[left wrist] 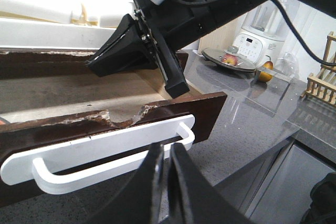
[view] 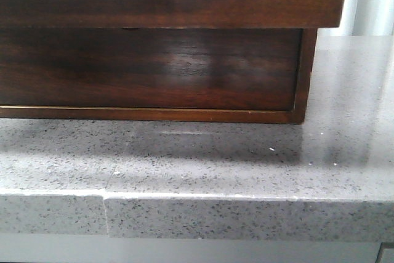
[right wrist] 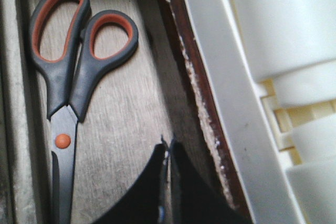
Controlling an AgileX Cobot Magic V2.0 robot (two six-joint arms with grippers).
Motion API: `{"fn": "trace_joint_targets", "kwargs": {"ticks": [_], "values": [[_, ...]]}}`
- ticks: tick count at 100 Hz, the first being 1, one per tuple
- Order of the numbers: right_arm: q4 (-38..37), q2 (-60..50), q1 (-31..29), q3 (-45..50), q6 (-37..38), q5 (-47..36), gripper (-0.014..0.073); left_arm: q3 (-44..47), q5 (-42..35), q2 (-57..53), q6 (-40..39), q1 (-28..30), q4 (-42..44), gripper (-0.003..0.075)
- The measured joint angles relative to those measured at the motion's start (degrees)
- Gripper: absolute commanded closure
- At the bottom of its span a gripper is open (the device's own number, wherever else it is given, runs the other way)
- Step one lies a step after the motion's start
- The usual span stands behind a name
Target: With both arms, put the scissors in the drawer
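Observation:
The drawer (view: 184, 4) is pulled out over the grey counter; its dark brown front (left wrist: 210, 114) carries a long white round-cornered handle. The scissors (right wrist: 68, 77) lie flat on the drawer's floor, orange-lined loops away from my right gripper. My right gripper (right wrist: 168, 145) is shut and empty, just above the drawer floor beside the scissors and apart from them; it also shows in the left wrist view (left wrist: 97, 64) over the open drawer. My left gripper (left wrist: 167, 148) is shut and empty, just in front of the handle. No gripper shows in the front view.
The cabinet body (view: 154, 72) stands on the speckled counter (view: 215, 158), whose front edge (view: 215, 217) is near. A white appliance (left wrist: 252, 40), a plate with fruit (left wrist: 228, 59) and a wooden rack (left wrist: 323, 85) stand to the side. White foam pieces (right wrist: 283, 24) lie behind the drawer.

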Motion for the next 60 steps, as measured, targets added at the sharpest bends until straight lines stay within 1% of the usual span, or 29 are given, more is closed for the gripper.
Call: {"fn": "trace_joint_targets", "kwargs": {"ticks": [7,19,29,38,50,57,60], "values": [[0.70,-0.54,0.00,0.00,0.00,0.34,0.0659,0.00,0.00,0.00,0.00,0.00,0.13,0.0740],[5.57,-3.59,0.00,0.28,0.22,2.42,0.0659,0.00,0.00,0.00,0.00,0.00,1.41,0.0740],[9.45,-8.51,0.00,0.28,0.35,4.03,0.0657,0.00,-0.08,0.00,0.00,0.00,3.53,0.0740],[10.96,-14.37,0.00,1.56,0.35,5.31,0.0654,0.00,-0.08,0.00,0.00,0.00,6.13,0.0740],[11.01,-23.87,0.00,7.96,0.35,5.80,0.0637,0.00,-0.08,-1.31,0.00,0.00,11.32,0.0740],[10.43,-30.74,0.00,14.63,0.45,4.26,0.0638,0.00,-0.22,-3.19,-1.59,0.00,15.80,0.0740],[10.17,-34.61,0.00,18.67,0.47,2.37,0.0638,0.00,-0.49,-4.09,-2.65,0.00,18.48,0.0740]]}}
